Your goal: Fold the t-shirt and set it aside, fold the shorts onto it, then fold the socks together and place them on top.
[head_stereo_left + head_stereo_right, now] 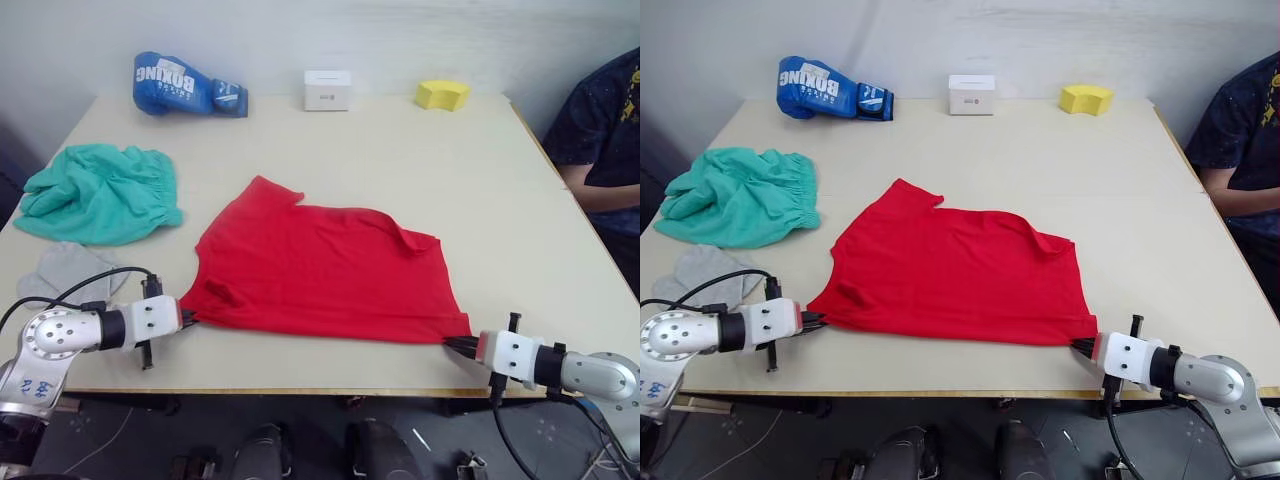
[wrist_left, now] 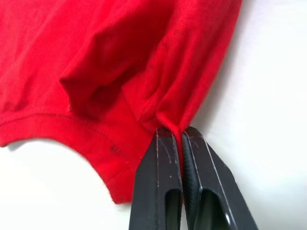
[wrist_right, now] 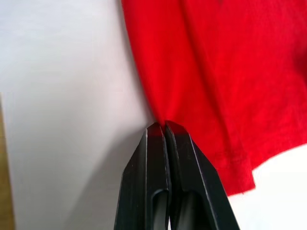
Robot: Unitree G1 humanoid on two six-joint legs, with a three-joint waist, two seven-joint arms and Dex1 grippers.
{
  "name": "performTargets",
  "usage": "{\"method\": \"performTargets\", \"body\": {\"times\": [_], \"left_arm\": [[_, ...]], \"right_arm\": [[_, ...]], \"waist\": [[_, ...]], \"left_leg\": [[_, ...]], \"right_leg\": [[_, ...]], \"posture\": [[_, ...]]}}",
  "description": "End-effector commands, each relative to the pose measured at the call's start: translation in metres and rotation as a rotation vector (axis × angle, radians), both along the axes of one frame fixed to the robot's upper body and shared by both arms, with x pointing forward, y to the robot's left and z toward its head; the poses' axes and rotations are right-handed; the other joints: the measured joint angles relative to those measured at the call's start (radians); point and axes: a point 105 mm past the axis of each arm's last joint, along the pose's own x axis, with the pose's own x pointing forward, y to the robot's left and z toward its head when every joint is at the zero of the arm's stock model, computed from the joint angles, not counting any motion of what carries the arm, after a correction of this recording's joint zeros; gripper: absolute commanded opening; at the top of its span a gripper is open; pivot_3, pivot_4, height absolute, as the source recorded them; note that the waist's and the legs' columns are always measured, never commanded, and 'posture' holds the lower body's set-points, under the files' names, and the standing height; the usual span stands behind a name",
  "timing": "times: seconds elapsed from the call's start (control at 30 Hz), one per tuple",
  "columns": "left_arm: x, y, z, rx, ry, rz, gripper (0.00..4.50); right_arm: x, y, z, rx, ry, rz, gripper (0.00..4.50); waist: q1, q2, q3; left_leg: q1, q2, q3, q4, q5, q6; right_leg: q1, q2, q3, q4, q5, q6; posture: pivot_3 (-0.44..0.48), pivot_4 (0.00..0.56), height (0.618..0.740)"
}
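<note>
Nearest the table's (image 1: 480,200) front edge, the left gripper (image 1: 187,318) is pressed together on the near left corner of the t-shirt (image 1: 320,275), a small peak of red cloth pinched between its black fingers (image 2: 158,182). The right gripper (image 1: 462,344) is likewise clamped on the near right corner, with the fabric edge caught at the fingertips (image 3: 156,132).

The t-shirt lies spread across the middle of the table, one layer doubled over itself, fold along the front, with a sleeve jutting toward the far left.

Left of it, near the front left edge, the socks (image 1: 68,272) lie in a grey heap. Just behind them, the shorts (image 1: 100,190) sit crumpled, apart from the t-shirt.

Along the far edge stand a blue boxing glove (image 1: 185,86), a white box (image 1: 327,90) and a yellow sponge (image 1: 442,94). A person (image 1: 605,130) in dark clothing sits at the right side.
</note>
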Motion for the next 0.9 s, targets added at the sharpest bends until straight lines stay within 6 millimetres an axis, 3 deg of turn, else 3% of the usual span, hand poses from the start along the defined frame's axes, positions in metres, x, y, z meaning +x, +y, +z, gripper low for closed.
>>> {"method": "performTargets", "body": {"times": [0.03,0.33,0.57,0.9], "left_arm": [[-0.021,0.009,-0.006,0.007,0.044,0.025,0.02],[-0.049,0.01,-0.001,0.003,-0.01,0.109,0.02],[-0.085,0.011,-0.013,-0.009,0.074,0.136,0.02],[-0.093,0.012,-0.01,-0.033,0.079,0.149,0.02]], "right_arm": [[-0.004,-0.005,0.009,0.001,-0.008,-0.008,0.0],[-0.023,-0.006,0.003,-0.006,0.043,-0.022,0.0],[-0.039,-0.002,-0.005,0.014,0.102,-0.014,0.0],[-0.049,-0.003,-0.012,0.009,0.142,0.008,0.0]], "waist": [[-0.003,0.0,0.0],[-0.007,-0.004,0.002],[-0.01,-0.011,0.004],[-0.01,-0.014,0.002]], "left_leg": [[0.0,0.0,0.0,0.0,0.0,0.001],[0.0,0.0,0.0,-0.001,-0.003,0.0],[0.0,0.0,-0.001,-0.001,-0.006,-0.005],[0.0,0.0,-0.001,-0.001,-0.006,-0.005]], "right_leg": [[0.0,0.0,0.0,0.0,-0.001,0.0],[0.0,0.001,-0.001,0.0,-0.007,0.001],[0.0,0.001,-0.001,0.0,-0.008,0.0],[0.0,0.001,-0.001,0.0,-0.008,-0.001]], "posture": [[0.0,0.15,0.74],[0.0,0.15,0.74],[0.0,0.15,0.74],[0.0,0.15,0.74]]}}
